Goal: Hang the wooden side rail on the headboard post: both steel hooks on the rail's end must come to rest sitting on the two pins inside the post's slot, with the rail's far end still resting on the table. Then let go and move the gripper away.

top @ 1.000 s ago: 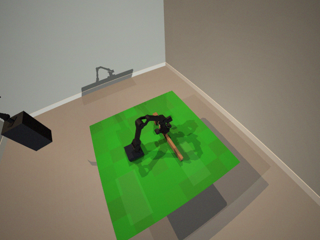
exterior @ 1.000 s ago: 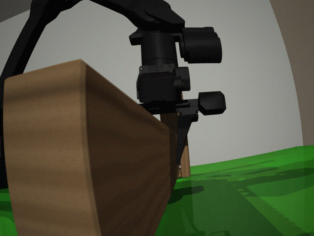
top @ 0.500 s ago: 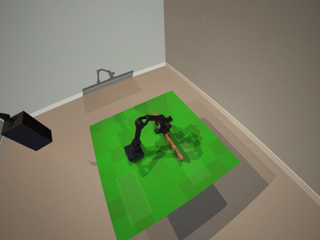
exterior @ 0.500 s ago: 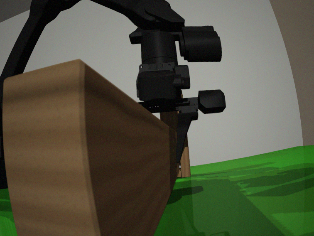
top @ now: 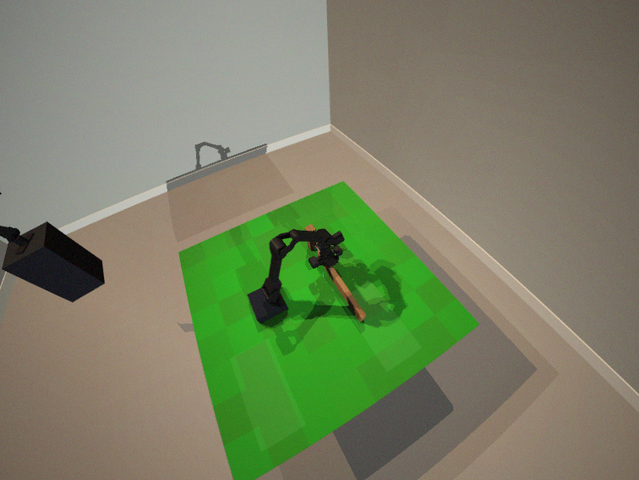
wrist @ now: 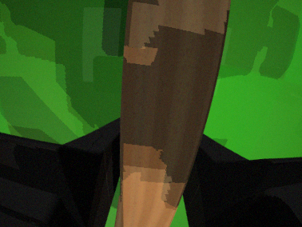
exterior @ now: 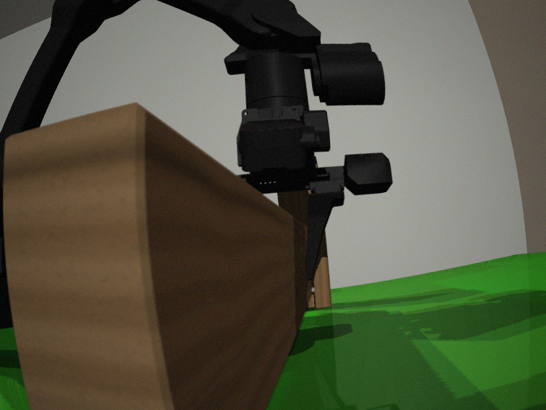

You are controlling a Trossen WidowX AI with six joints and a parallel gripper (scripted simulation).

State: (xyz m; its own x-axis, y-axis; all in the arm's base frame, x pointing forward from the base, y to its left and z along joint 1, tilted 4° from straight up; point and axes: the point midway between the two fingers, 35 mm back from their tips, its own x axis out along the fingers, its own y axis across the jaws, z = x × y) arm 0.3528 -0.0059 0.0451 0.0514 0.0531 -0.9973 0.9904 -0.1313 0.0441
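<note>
From above, left to right, we saw the arm's base point(top: 266, 305), the post point(top: 309, 227), then the rail point(top: 346, 292) point(exterior: 79, 255) point(wrist: 172, 96) stretching across the green desk point(top: 330, 371) point(exterior: 419, 352) point(wrist: 248, 108). The wrist view alone showed both fingers of the claw point(top: 324, 258) point(exterior: 304, 277) point(wrist: 160, 160) gripping the rail; the hooks we couldn't make out.

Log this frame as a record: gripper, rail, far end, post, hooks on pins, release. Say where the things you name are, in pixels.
gripper: shut on the rail, fingers down either side point(top: 326, 263) point(wrist: 157, 160)
rail: wooden, held near its post end point(top: 346, 291) point(exterior: 220, 247) point(wrist: 172, 92)
far end: toward the exterior camera; table contact cannot be confirmed
post: wooden, upright, behind the gripper, partly hidden point(top: 309, 227) point(exterior: 323, 281)
hooks on pins: cannot tell, hidden
release: not done
</note>
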